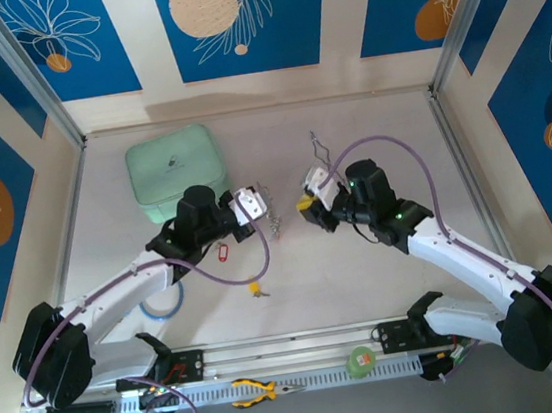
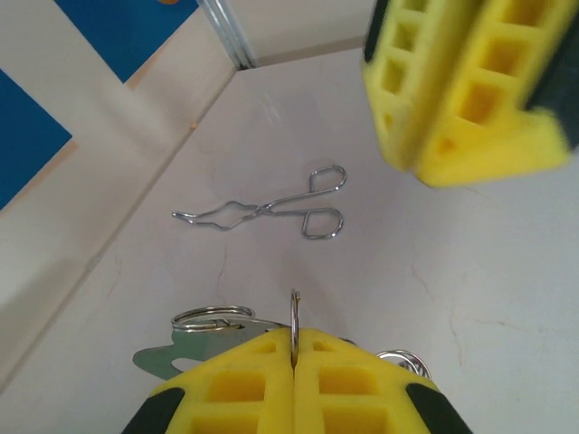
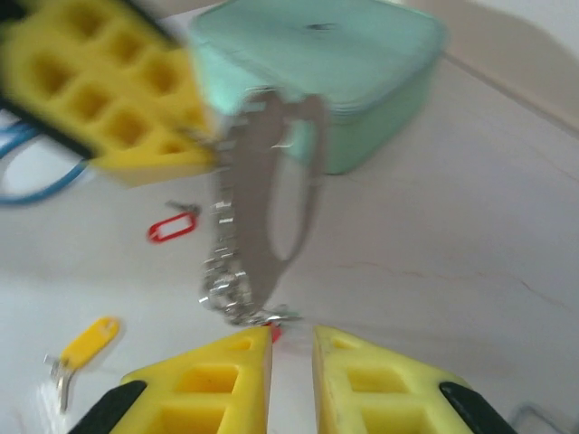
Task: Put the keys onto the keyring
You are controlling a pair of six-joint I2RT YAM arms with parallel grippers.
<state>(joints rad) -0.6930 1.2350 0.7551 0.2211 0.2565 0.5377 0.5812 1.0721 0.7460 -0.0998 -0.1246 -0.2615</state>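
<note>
Keyring (image 3: 255, 208) pinched in left hand (image 2: 294, 348), red-tagged key (image 3: 172, 226) lying nearby

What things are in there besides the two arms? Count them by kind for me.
Keyring: 1
Red key: 1
Yellow key: 1
Tongs: 1
Pliers: 1
Mint case: 1
Blue ring: 1
Green disc: 1
Total: 8

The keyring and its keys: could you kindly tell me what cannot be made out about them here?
Right wrist view: the keyring is motion-blurred; the keys at its lower end cannot be counted.
Top view: those keys, under the left gripper, are too small to tell apart.
Left wrist view: that gripper's fingers hide most of the keyring.
</note>
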